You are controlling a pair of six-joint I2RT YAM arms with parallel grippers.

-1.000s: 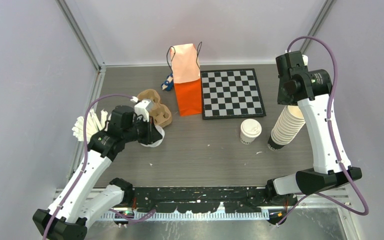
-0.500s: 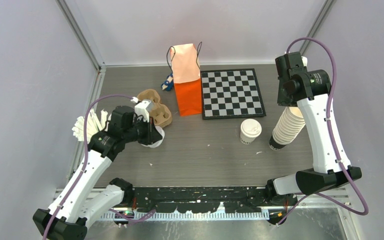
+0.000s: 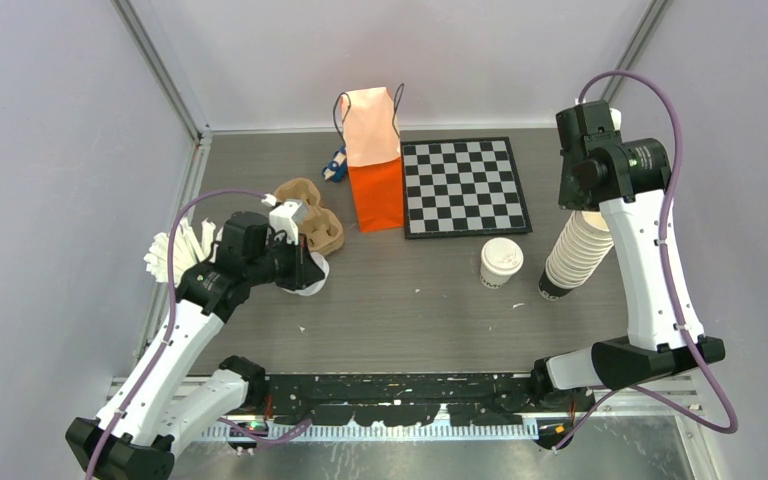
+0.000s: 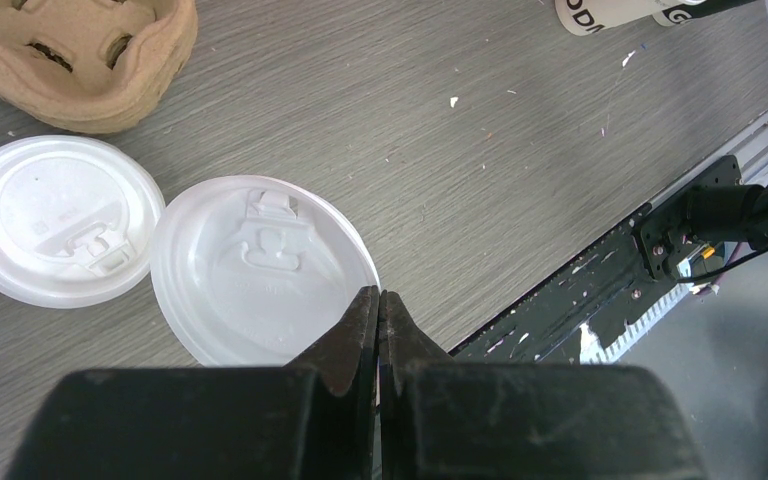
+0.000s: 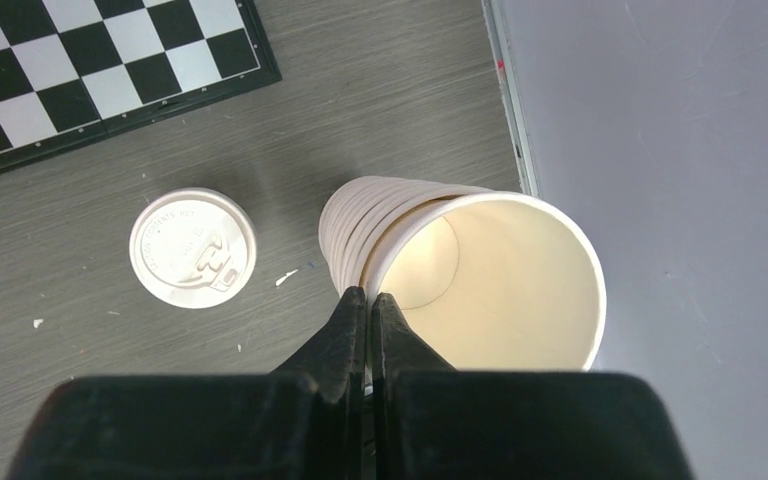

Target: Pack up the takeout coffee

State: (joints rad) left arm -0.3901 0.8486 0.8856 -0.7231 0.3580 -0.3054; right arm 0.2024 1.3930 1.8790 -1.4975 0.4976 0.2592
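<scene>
Lidded coffee cup point(image 3: 501, 262) stands on the table point(image 3: 410, 320), just left of the cup stack point(image 3: 572, 255). The right gripper point(image 5: 368, 295) is pinched closed at the stack's top rim, off the coffee. The left gripper point(image 4: 378, 295) is closed too, over a loose lid point(image 4: 260, 270).

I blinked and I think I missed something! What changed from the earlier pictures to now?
The right gripper closed on the rim of the top cup of the stack, and its wrist shifted slightly right. The left gripper, its lid, the lidded coffee cup and orange bag stayed put.
</scene>
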